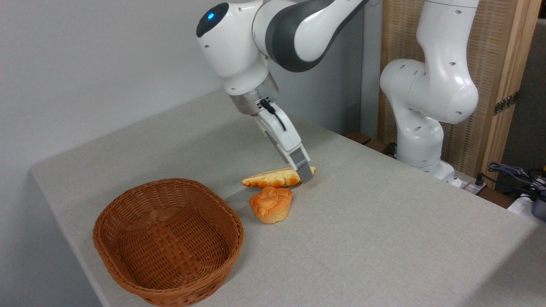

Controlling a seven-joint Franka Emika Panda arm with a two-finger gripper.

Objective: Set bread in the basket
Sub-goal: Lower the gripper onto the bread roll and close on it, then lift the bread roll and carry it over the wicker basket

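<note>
Gripper (305, 174) tilted at bread's (273, 178) right end — basket (128, 256) apart.

No readable text — no labels, brands or numbers anywhere.

We see the bun (271, 204) just near of the bread (273, 178), crowding that side; bare tabletop (384, 221) lies open rightward, and the basket (168, 241) gapes unobstructed at near left.
</note>
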